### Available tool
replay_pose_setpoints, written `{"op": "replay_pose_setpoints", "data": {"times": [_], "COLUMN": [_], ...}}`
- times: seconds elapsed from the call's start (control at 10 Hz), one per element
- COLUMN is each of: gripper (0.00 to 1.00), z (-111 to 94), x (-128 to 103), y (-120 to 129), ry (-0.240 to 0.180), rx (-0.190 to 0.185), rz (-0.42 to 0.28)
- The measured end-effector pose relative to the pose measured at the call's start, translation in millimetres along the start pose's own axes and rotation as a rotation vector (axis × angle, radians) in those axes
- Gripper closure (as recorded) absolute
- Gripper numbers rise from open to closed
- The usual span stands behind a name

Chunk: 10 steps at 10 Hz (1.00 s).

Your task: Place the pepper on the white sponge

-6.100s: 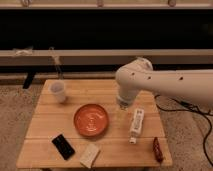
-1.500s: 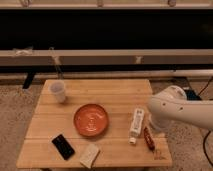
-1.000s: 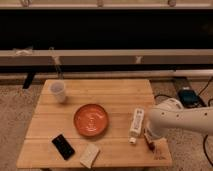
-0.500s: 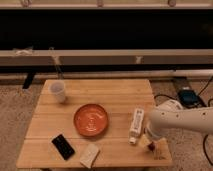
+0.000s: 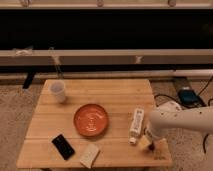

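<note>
- Since six seconds ago the white robot arm [image 5: 185,120] has swung from over the table's middle to its near right corner. The gripper [image 5: 147,141] has come down low there; nothing else but the pepper has shifted.
- The light wooden slatted table [image 5: 115,95] carries everything.
- The arm reaches in from the right, its wrist bent downward and its fingers spread, clasping nothing.
- The round orange-red plate [image 5: 91,120] sits mid-table.
- The long white capped tube [image 5: 136,123] lies right of the plate, its near end beside the gripper.
- The pale cup [image 5: 58,91] stands far left.
- The flat black phone [image 5: 63,146] lies near left.
- The off-white rectangular sponge [image 5: 90,155] is beside the phone, well apart from the gripper.
- The slim dark red pepper [image 5: 159,152] lies at the near right corner, just beside the gripper and mostly hidden.
</note>
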Motion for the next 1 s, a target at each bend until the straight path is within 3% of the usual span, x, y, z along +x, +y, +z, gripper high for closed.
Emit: {"op": "replay_pose_setpoints", "data": {"times": [0.2, 0.6, 0.8, 1.0], "gripper": [0.32, 0.73, 0.93, 1.00], "z": [9, 15, 0, -32], "x": [0, 5, 6, 3], "y": [0, 4, 7, 14], "ry": [0.009, 0.034, 0.027, 0.022], "rx": [-0.020, -0.054, -0.042, -0.012], "rz": [0.000, -0.002, -0.002, -0.025]}}
